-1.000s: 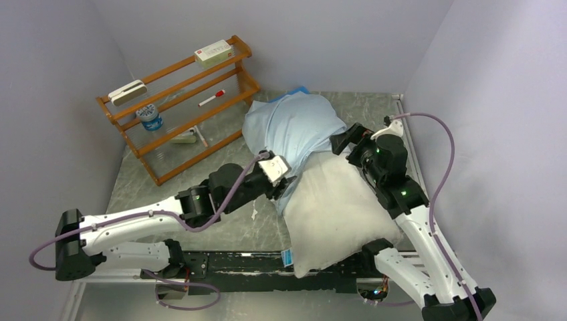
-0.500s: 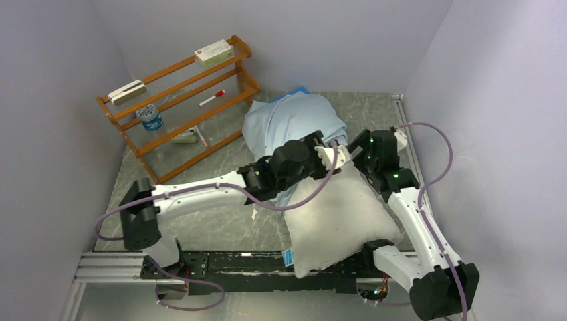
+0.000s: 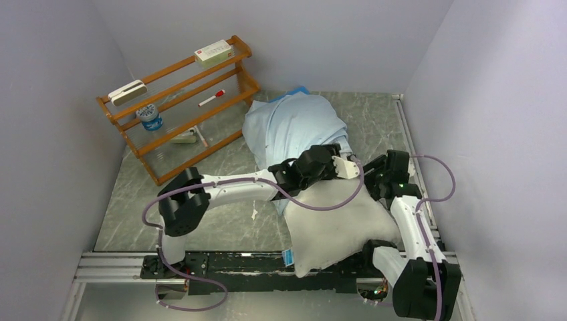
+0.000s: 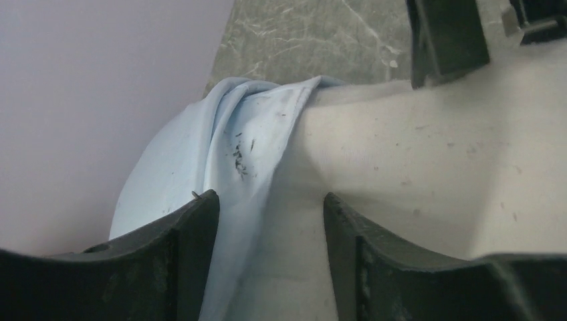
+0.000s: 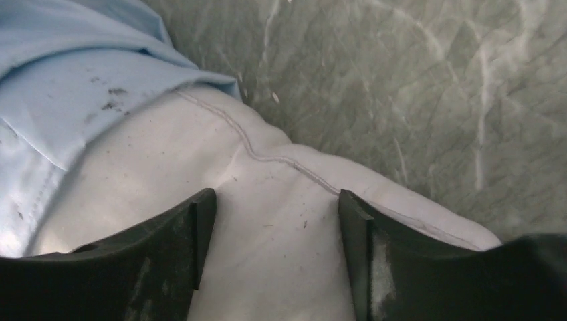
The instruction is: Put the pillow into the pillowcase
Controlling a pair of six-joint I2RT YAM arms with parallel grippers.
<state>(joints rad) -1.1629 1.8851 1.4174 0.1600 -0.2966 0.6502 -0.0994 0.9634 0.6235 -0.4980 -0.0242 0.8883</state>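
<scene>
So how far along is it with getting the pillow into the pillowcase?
Done: the far end of the pillow sits inside the pillowcase. In hand: the left gripper and right gripper hang open by the case's hem. Left: the near half is bare, overhanging the table edge; the case must be drawn over it.

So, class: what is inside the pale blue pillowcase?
The far end of the white pillow is tucked inside the pillowcase; its near part sticks out uncovered. How deep it reaches, and whether anything else is inside, the blue fabric hides.
</scene>
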